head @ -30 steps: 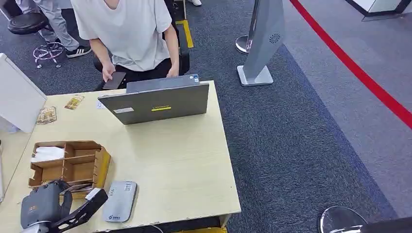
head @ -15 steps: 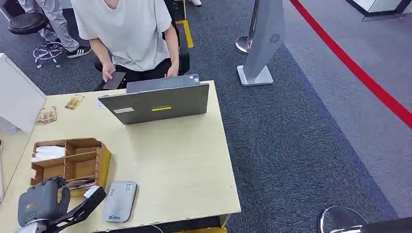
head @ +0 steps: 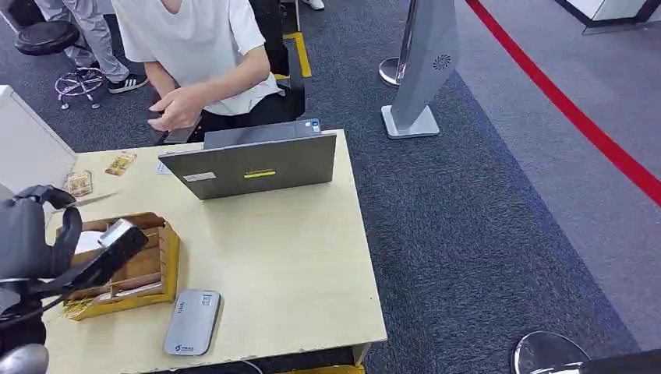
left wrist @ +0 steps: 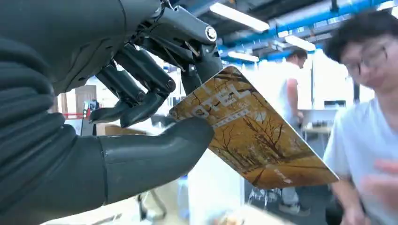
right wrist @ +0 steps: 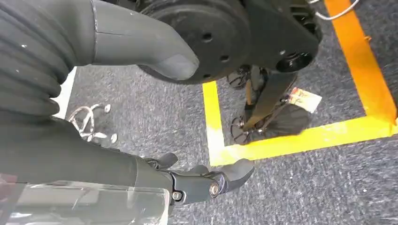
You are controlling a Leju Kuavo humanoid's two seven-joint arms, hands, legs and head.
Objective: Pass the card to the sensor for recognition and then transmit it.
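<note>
My left hand (head: 47,241) is raised over the table's left side, above the wooden organizer box (head: 148,269). In the left wrist view the left hand (left wrist: 155,122) pinches a card (left wrist: 253,140) with a yellow autumn-tree picture between thumb and fingers. From the head view the card (head: 95,199) appears edge-on as a thin pale line. The grey card sensor (head: 192,322) lies flat near the table's front edge, to the right of and below the hand. My right hand (right wrist: 187,178) hangs over the floor with fingers apart, holding nothing.
A grey laptop (head: 249,165) stands open at the table's far side, and a person in a white shirt (head: 195,47) sits behind it. Small packets (head: 119,164) lie at the far left. A white panel (head: 31,148) stands at the left edge.
My left hand has lifted from the table's front edge up and away over the organizer box, carrying the card. The person has leaned and shifted a hand.
</note>
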